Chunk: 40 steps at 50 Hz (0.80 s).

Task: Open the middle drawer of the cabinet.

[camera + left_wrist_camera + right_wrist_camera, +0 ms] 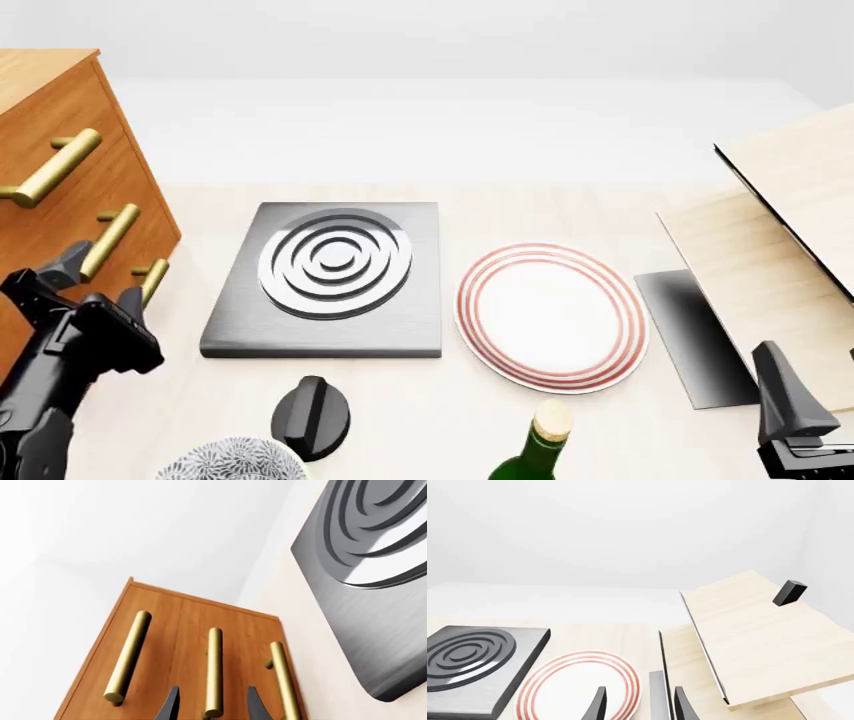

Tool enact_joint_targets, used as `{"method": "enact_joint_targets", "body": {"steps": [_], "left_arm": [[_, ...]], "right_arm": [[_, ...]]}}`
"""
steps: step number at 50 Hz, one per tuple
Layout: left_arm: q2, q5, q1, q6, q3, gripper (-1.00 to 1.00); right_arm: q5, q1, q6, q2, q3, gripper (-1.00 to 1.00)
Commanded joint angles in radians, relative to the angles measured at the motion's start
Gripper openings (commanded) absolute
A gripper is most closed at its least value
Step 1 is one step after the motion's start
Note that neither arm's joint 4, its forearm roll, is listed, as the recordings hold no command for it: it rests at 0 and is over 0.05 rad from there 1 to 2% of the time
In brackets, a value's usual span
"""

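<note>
Brass marked the middle drawer [212,672] of the cabinet [54,150]: three bars were counted, and its bar was second. The left gripper [212,711] was held open, one finger on each side of that bar. Best it were closed squarely, then pulled straight. Right of the cabinet, one plate [553,315] was seen. The right gripper [639,707] was open, holding nothing.
</note>
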State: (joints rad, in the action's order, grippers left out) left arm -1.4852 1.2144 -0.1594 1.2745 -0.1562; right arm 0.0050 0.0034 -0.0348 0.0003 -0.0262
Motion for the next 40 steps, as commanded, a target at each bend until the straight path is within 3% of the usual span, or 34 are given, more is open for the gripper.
{"method": "enact_joint_targets", "body": {"steps": [1,40], "left_arm": [[-0.035,0.006,-0.024,-0.001,-0.02,1.0],[-0.129,0.006,-0.058,0.001,-0.077,1.0]], "right_arm": [[-0.001,0.003,0.007,0.0,0.008,1.0],[-0.001,0.003,0.007,0.0,0.008,1.0]]}}
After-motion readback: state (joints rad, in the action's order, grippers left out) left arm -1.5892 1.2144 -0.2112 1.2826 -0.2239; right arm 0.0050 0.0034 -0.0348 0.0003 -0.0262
